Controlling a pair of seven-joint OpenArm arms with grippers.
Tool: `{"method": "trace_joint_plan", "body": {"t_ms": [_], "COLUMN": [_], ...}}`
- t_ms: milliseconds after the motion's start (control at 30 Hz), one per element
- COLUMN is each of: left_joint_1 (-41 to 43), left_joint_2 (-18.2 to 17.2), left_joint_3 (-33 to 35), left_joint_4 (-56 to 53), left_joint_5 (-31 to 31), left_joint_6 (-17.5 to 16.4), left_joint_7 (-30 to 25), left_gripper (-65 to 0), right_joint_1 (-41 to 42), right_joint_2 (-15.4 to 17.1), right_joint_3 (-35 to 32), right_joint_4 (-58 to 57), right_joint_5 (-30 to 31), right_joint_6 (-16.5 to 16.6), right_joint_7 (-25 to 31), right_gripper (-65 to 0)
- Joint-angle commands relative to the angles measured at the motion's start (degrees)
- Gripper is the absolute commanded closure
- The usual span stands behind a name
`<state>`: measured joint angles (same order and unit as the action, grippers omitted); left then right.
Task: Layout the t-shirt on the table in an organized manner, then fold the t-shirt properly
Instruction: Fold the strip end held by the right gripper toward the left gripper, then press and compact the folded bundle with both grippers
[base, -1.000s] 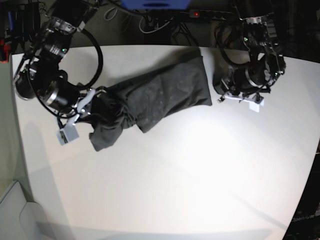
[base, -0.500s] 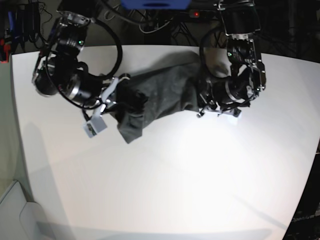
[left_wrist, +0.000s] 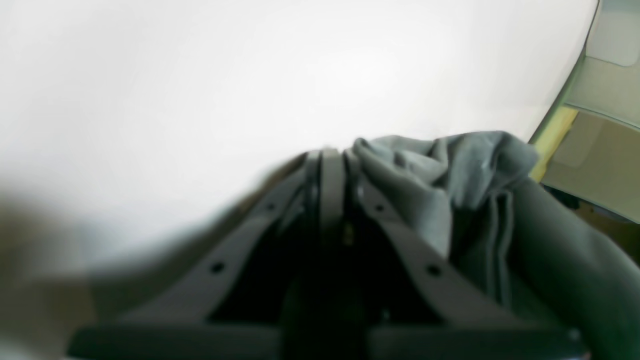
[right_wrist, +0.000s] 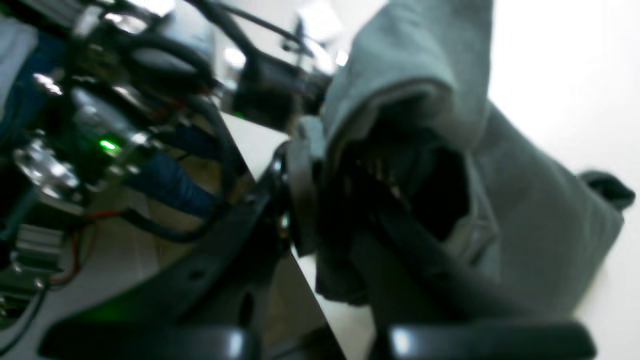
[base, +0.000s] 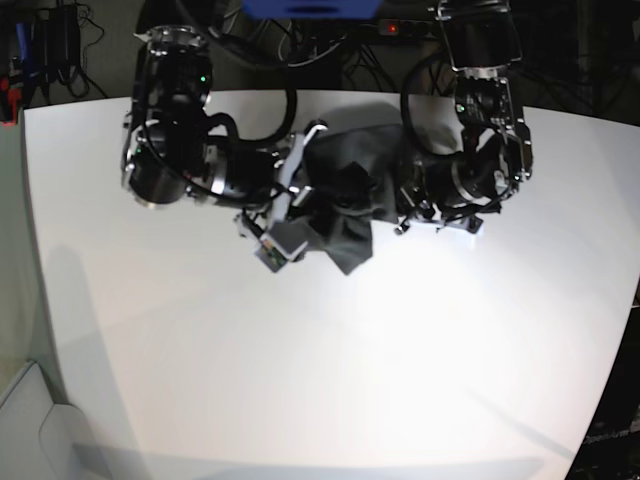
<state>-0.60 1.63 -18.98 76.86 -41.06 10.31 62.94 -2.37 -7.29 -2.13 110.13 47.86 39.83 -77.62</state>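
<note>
The dark grey t-shirt (base: 345, 205) is held up at its left end and hangs in folds at the back middle of the white table (base: 300, 350). My right gripper (base: 303, 182), on the shirt's left side, is shut on the t-shirt. In the right wrist view the cloth (right_wrist: 525, 225) drapes over that gripper (right_wrist: 325, 160) and hides its fingertips. My left gripper (base: 402, 210) sits against the shirt's right edge with its jaws shut. In the left wrist view its fingers (left_wrist: 330, 165) are pressed together, and folds of the shirt (left_wrist: 450, 175) lie just to their right, over one finger.
A power strip with a red light (base: 400, 28), cables and a blue object (base: 310, 8) lie behind the table's far edge. A pale grey bin (base: 20, 420) stands past the table's curved left edge.
My right arm has carried the shirt's raised left end rightward above the table, toward its right edge, so the shirt hangs in folds. My left arm came in to the shirt's right edge, then stayed there.
</note>
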Motion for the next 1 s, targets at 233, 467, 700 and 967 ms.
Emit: {"method": "trace_joint_plan", "body": {"t_ms": [233, 467, 700, 967], "left_joint_1": [1.26, 1.26, 1.26, 1.17], "left_joint_2": [-1.23, -1.94, -2.38, -2.38], "left_joint_3": [-0.05, -0.05, -1.28, -8.23], "left_joint_4": [-0.33, -0.16, 0.9, 8.11], "left_joint_5": [4.88, 4.79, 4.79, 4.71], "left_joint_6": [2.57, 2.57, 2.57, 2.4], "left_joint_7": [0.67, 0.93, 1.11, 6.65], "left_gripper": [0.0, 0.0, 0.0, 0.0], "right_joint_1": [2.59, 3.47, 4.09, 4.17], "right_joint_2": [1.18, 3.38, 4.78, 4.61], "right_joint_3": [-0.64, -0.73, -0.64, -0.73], "right_joint_4": [-8.46, -9.69, -14.17, -15.66], "right_joint_5": [2.03, 2.03, 2.03, 1.95], "right_joint_6": [0.17, 0.17, 0.17, 0.17], "right_joint_7": [4.26, 6.46, 6.64, 6.64], "right_gripper": [0.0, -0.4, -3.7, -4.1]}}
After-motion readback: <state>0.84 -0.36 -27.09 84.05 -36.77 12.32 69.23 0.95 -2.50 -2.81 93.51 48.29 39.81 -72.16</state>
